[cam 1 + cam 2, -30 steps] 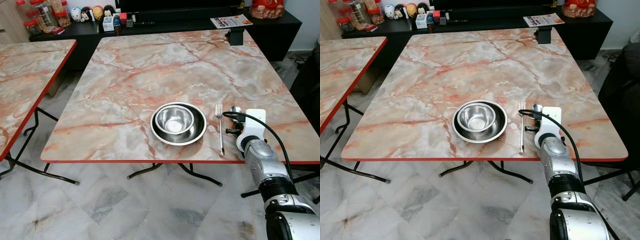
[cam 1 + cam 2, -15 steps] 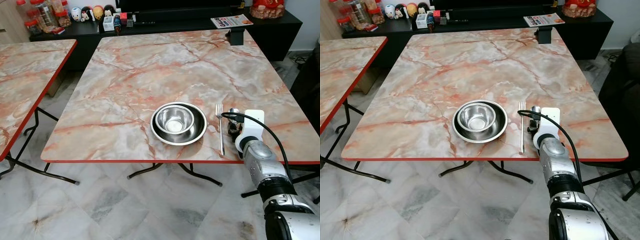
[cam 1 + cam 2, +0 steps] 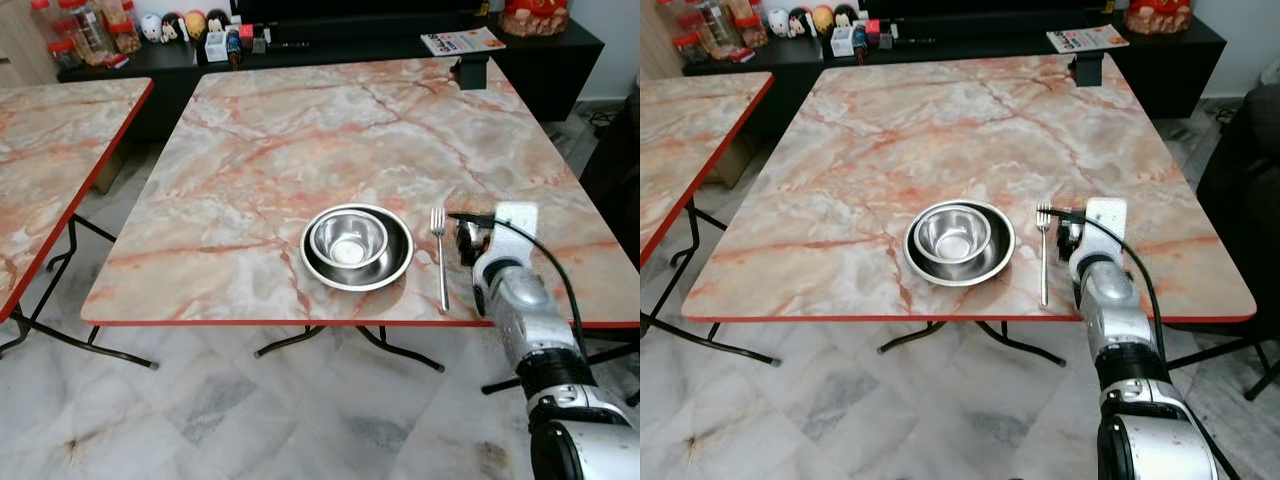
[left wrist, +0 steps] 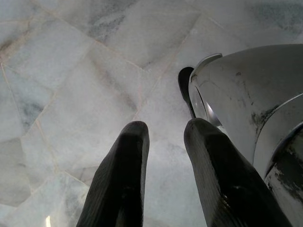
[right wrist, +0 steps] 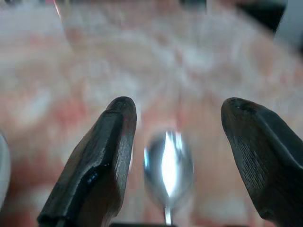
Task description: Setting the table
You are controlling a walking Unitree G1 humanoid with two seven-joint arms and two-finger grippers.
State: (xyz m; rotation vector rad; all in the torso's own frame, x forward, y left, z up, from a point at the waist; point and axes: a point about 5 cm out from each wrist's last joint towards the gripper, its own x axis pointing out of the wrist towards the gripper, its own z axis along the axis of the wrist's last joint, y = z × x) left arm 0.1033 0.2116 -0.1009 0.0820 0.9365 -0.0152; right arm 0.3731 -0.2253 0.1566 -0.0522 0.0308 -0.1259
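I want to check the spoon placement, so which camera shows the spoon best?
The right wrist view: the spoon lies on the table between the open right tool fingers, though blurred. In both eye views the right arm hides it, beside the fork. The left wrist view faces the floor.

Both eye views look forward and down from the head onto the marble table (image 3: pixel 300 150), sharing bowl (image 3: pixel 348 240), fork (image 3: pixel 440 255) and right arm. The left wrist view faces straight down at the floor (image 4: pixel 71 71). The right wrist view sits close above the tabletop, looking along a spoon (image 5: pixel 168 163)
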